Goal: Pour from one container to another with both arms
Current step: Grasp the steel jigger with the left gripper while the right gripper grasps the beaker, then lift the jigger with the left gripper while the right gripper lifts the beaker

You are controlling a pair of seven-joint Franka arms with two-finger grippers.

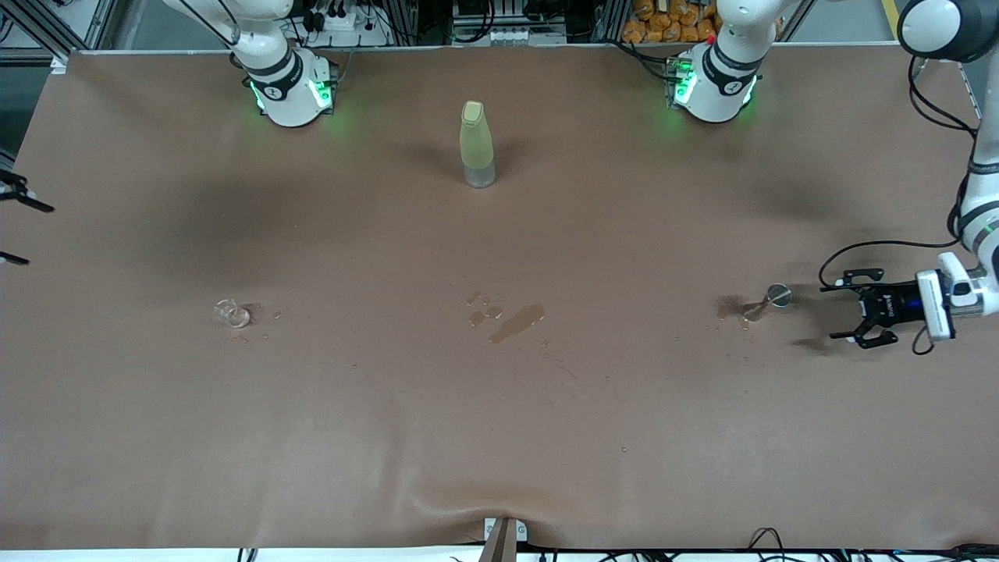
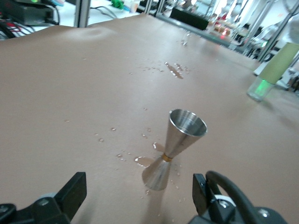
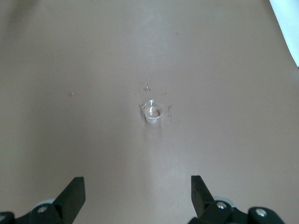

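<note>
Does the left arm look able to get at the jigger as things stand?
Probably yes. The left gripper is open, low, beside the upright jigger and aimed at it, with only bare wet table between them.

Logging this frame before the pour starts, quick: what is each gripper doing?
Left gripper: open, empty, beside the metal jigger.
Right gripper: open, empty, pointed at the small clear glass.
</note>
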